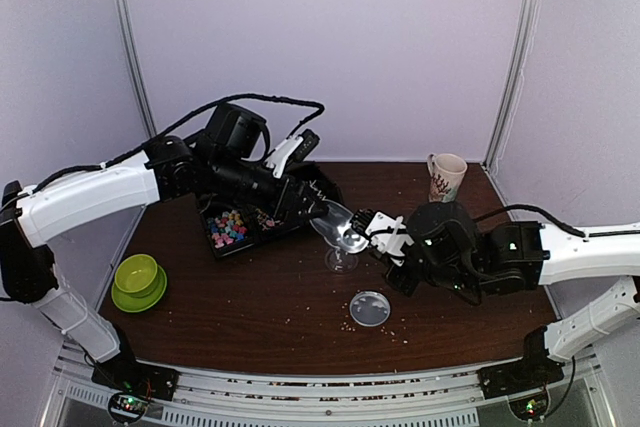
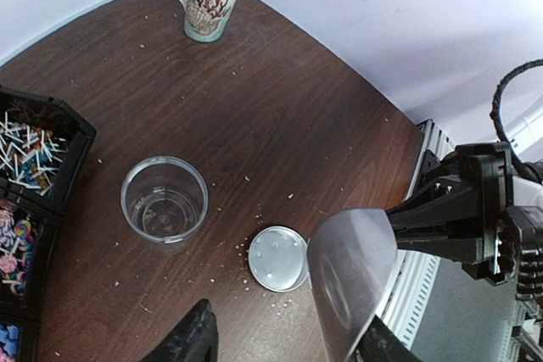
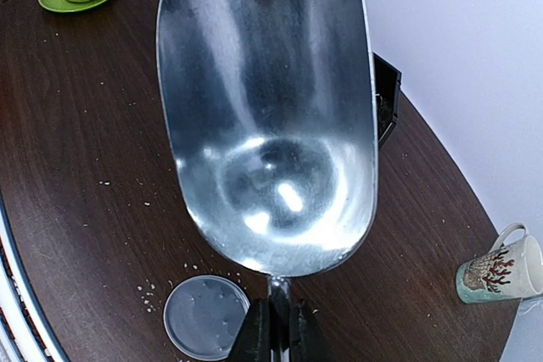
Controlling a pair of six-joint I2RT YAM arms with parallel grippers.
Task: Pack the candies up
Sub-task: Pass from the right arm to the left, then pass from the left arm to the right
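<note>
- The right wrist view let me look into the scoop (image 3: 267, 116). Its inside was bare, shiny metal with nothing in it.
- That view also showed the right tool (image 3: 277, 335) pinched tight on the scoop's thin handle. From overhead that grip could be seen too.
- The left wrist view showed the left tool (image 2: 287, 332) spread wide with nothing between its fingers, hanging above the bench (image 2: 280, 108). The scoop's edge stood just in front of one finger.
- The same view showed that the cup (image 2: 165, 201) was clear, upright and empty. The lid (image 2: 278, 258) lay flat near it, not touching.
- The candies (image 1: 228, 229) sat in the black tray (image 2: 75, 157) at the left rear of the bench. From overhead they were a patch of pink, blue and yellow bits.
- The left wrist view showed more: white-stick lollipops (image 2: 21, 154) in one compartment and colourful pieces in the ones beside it.
- From overhead the scoop was between the tray and the right arm, close by the cup. I couldn't tell whether it was directly over the cup.
- The left arm lay across the tray and hid much of it.
- A mug (image 1: 446, 176) stood at the right rear. A green bowl (image 1: 137, 273) on its saucer (image 1: 120, 302) stood at the left front, well apart from the rest.
- Pale crumbs (image 3: 146, 292) dotted the bench.
</note>
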